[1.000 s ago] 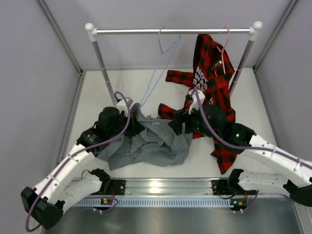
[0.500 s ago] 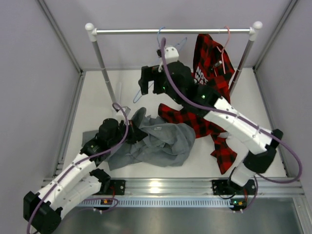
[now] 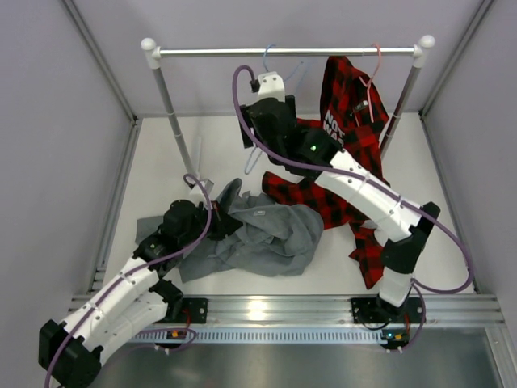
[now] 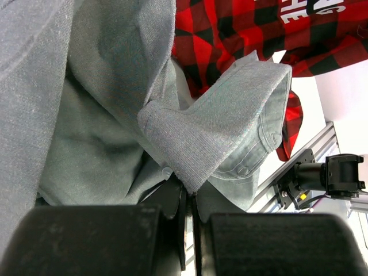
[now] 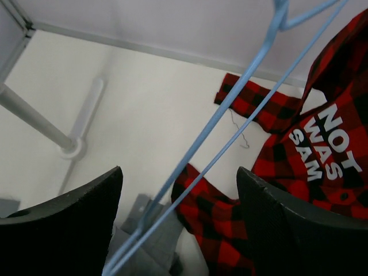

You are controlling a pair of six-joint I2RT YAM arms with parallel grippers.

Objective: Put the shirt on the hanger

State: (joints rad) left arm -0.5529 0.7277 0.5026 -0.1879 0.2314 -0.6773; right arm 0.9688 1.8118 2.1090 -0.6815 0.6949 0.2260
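A: Right arm's reach has changed: a second ago the right gripper (image 5: 178, 190) hung low beside the shirt (image 3: 266, 234). Now it is up by the rail (image 3: 210, 52), at the hanger (image 5: 250, 57).

B: Is it gripping the hanger?

A: Not yet. Its fingers are spread wide with both blue wires running between them, likely lined up to close and lift the hook off.

B: And the shirt?

A: Crumpled on the table (image 3: 161, 162), touching the plaid shirt (image 3: 355, 137). The left gripper (image 4: 190, 213) is pinching a fold of grey cloth, probably keeping an edge ready for threading.

B: Has the left arm moved?

A: Barely; it has drawn slightly toward its base.
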